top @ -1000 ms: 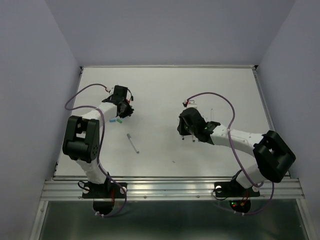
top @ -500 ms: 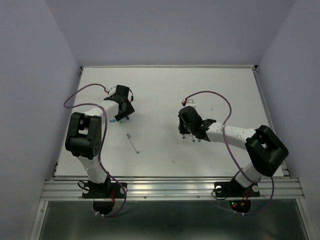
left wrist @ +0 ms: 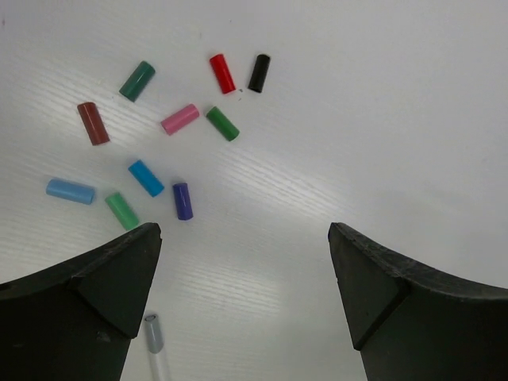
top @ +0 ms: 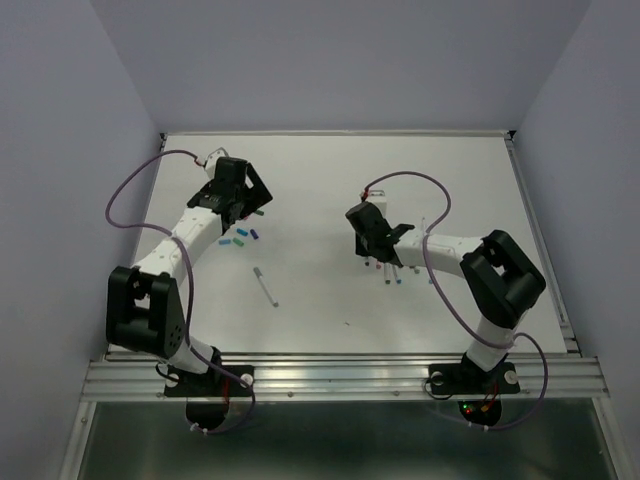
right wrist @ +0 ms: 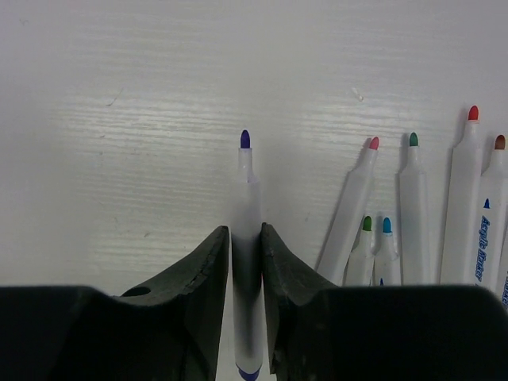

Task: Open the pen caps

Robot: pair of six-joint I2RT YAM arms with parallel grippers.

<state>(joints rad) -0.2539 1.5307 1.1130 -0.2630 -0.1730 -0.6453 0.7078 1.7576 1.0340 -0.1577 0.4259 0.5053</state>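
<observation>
L arm: base at near edge, left side. Stretched long toward the far-left corner, wrist bent down over the worktop (top: 320,175).
L hand: left hand (left wrist: 244,234) released, fingers (left wrist: 87,305) spread wide, nothing betw them. Faces down at the worktop just beside the caps.
R arm: base at near edge, right side. Elbow folded up toward the right edge, forearm runs left toward worktop centre.
R hand: right hand (right wrist: 246,238) opening around purple-tip pen (right wrist: 246,186), one finger each side of the barrel. Bare tip sticks out ahead.
Caps: pen caps (left wrist: 180,119) loose on the left half of the worktop, abt midway betw far and near edges. Ten, scattered close together: red, black, dk green, brown-red, pink, green, blue, lt blue, lt green, purple.
Pens: other pens (right wrist: 414,206) lie side by side just beside the purple-tip one, right of worktop centre. Tips bare: pink, green, red, brown, plus green and blue set further back.
Lone pen: lone pen (top: 265,287) left of centre, betw the caps and the near edge, grey end.
Hidden: R wrist view, hand body covers the pens' back ends, rightmost barrels cut by the frame edge, barrel print too small to read. Can't tell if the purple-tip pen rests on the worktop or is lifted. L wrist view, only the lone pen's grey end shows, rest cut off at the bottom. Top view, both hands' fingers hidden under their own bodies, cap colours barely readable.
</observation>
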